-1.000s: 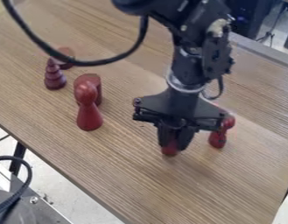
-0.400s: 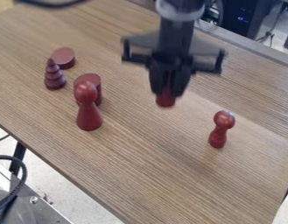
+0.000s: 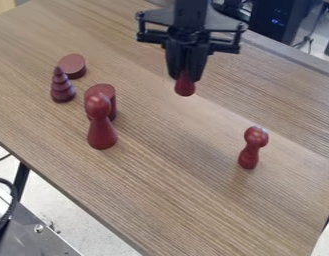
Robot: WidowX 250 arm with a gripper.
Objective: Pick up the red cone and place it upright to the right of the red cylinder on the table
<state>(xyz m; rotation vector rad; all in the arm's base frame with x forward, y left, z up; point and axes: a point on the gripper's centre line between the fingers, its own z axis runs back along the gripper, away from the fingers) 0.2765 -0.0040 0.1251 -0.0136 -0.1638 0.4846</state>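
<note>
Blk. gripper (image 3: 186,79) is hanging over the far-centre part of the wood-grain table (image 3: 180,200), fingers pointing down. It is clamping a dk. red piece (image 3: 185,89) between its two fingers; upper part is hiding betw. them, rounded lower end is sticking out below the tips. Full shape of held piece: can't tell.

Other red pcs. on table:
– Small peg (image 3: 250,150), R side of view, is standing upright and apart from the rest, round head over a narrow neck & wider base.
– Tall peg (image 3: 102,134), L of centre, is also standing upright; round head, body widening toward the foot.
– Cylinder (image 3: 108,92) is standing directly behind tall peg, partly hiding behind its head; whether the two are touching, can't tell.
– Ringed cone (image 3: 62,91), darker, is standing upright farther L, tapering in tiers to a small tip.
– Low disc (image 3: 73,65) is lying flat just behind the cone, the cone's tip overlapping its near-L edge in view.

Surroundings: dk. equipment (image 3: 277,22) w/ small blue lights is standing beyond the table's far edge, upper R. Metal surface (image 3: 43,240) is occupying lower L corner, blk. cable (image 3: 10,212) running over it. Dk. table leg (image 3: 21,175) is showing near L edge, pale floor (image 3: 76,217) behind.
</note>
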